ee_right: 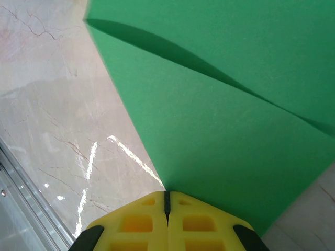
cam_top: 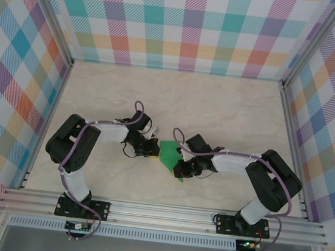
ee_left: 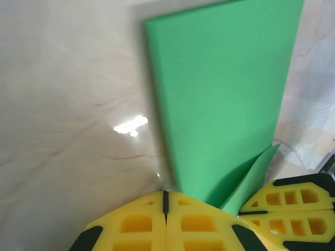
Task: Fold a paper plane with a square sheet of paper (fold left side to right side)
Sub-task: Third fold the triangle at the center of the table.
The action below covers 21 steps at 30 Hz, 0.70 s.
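The square sheet of paper (cam_top: 169,152) is bright green and lies folded into a small pointed shape at the table's middle, between my two grippers. My left gripper (cam_top: 151,151) is at its left edge, shut, with nothing seen between the fingers. In the left wrist view the shut tips (ee_left: 166,196) sit just left of the paper (ee_left: 220,94), whose loose flap lifts at the lower right beside the right gripper's yellow fingers (ee_left: 293,209). My right gripper (cam_top: 183,165) rests over the paper's right part, also shut. Its tips (ee_right: 167,194) touch the edge of the creased paper (ee_right: 235,104).
The marble-patterned tabletop (cam_top: 218,107) is walled by checked panels on three sides. An aluminium rail (cam_top: 163,214) runs along the near edge, with both arm bases bolted to it.
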Each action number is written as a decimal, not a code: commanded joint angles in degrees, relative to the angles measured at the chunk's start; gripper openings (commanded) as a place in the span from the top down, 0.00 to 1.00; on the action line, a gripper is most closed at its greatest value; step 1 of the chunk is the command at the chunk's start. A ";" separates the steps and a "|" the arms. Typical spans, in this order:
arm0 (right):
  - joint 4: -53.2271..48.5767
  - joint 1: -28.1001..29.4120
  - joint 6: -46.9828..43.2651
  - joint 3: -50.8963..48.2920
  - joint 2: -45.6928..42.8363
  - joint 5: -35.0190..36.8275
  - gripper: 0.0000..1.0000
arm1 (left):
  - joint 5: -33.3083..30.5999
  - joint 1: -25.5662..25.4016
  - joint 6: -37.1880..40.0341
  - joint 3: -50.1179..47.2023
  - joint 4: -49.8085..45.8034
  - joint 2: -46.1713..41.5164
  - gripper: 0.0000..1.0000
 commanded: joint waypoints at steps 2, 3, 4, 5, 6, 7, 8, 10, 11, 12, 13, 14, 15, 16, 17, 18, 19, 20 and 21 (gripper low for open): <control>-6.75 0.13 -1.38 -1.54 2.21 4.13 1.00 | -1.88 1.73 2.02 2.18 -7.28 -6.06 1.00; -6.69 0.13 -1.32 -1.39 2.21 4.13 1.00 | -1.59 1.60 1.93 2.33 -7.78 -7.84 1.00; -6.65 0.13 -1.28 -1.29 2.21 4.08 1.00 | -1.54 1.24 1.45 2.28 -8.04 -9.32 1.00; -6.78 0.17 -1.29 -1.05 2.28 4.04 1.00 | -1.21 0.77 0.78 2.20 -8.07 -11.04 1.00; -6.91 0.13 -1.29 -0.92 2.30 4.04 1.00 | -0.60 -0.01 0.18 1.91 -8.03 -12.33 1.00; -7.01 0.13 -1.38 -0.74 2.27 4.04 1.00 | -0.35 -0.99 -0.48 1.71 -7.89 -13.23 1.00; -7.20 0.13 -1.46 -0.66 2.27 4.17 1.00 | 0.08 -2.25 -1.32 1.38 -7.43 -13.92 1.00; -7.38 0.17 -1.55 -0.42 2.23 4.26 1.00 | 0.58 -5.05 -2.88 0.89 -6.01 -14.35 1.00; -7.48 0.13 -1.61 -0.32 2.19 4.30 1.00 | 0.83 -6.50 -3.87 0.57 -4.88 -14.00 1.00; -7.46 0.14 -1.55 -0.23 2.21 4.30 1.00 | 0.96 -7.76 -4.68 0.48 -3.92 -13.25 1.00; -7.54 0.13 -1.58 -0.28 2.20 4.30 1.00 | 0.89 -8.83 -5.22 0.45 -3.29 -12.43 1.00; -7.54 0.13 -1.51 -0.25 2.17 4.37 1.00 | 0.66 -9.79 -5.57 0.57 -2.59 -11.33 1.00; -7.49 0.13 -1.47 -0.30 2.21 4.30 1.00 | 0.55 -10.38 -5.94 0.57 -1.94 -10.15 1.00; -7.48 0.13 -1.52 -0.16 2.21 4.30 1.00 | 0.59 -10.73 -6.35 0.53 -0.97 -9.07 1.00; -7.39 0.13 -1.50 -0.14 2.17 4.30 1.00 | 0.93 -11.03 -6.76 0.62 0.90 -7.94 1.00; -7.43 0.13 -1.45 -0.18 2.26 4.17 1.00 | 1.28 -11.26 -7.20 0.80 1.89 -6.85 1.00; -7.27 0.17 -1.33 -0.22 2.23 4.13 1.00 | 1.48 -11.46 -7.33 1.01 2.59 -6.08 1.00; -7.35 0.17 -1.27 -0.12 2.22 4.13 1.00 | 1.53 -11.66 -7.53 1.26 3.23 -5.24 1.00; -7.18 0.16 -1.21 -0.13 2.24 4.05 1.00 | 1.68 -11.94 -7.69 1.64 3.77 -4.40 1.00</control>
